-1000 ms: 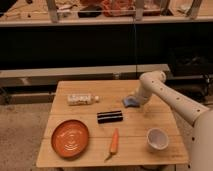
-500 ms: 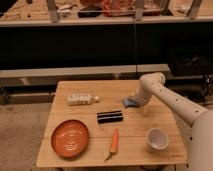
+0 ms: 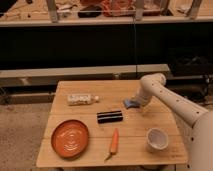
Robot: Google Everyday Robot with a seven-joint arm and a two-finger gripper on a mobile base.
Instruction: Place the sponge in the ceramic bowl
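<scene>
The black bar [image 3: 109,116] lies near the middle of the wooden table [image 3: 135,152]. Up and to the right of the bar, near it, sits the light-blue sponge [image 3: 129,103]. The gripper [image 3: 137,104] is down at the sponge's right edge, on a white arm reaching in from the right. A pale bottle [image 3: 81,99] lies on its side up-left of the bar. The orange plate [image 3: 70,137] is down-left of the bar, the carrot [image 3: 114,142] is just below it, and the ceramic bowl [image 3: 156,139] is down-right of it.
</scene>
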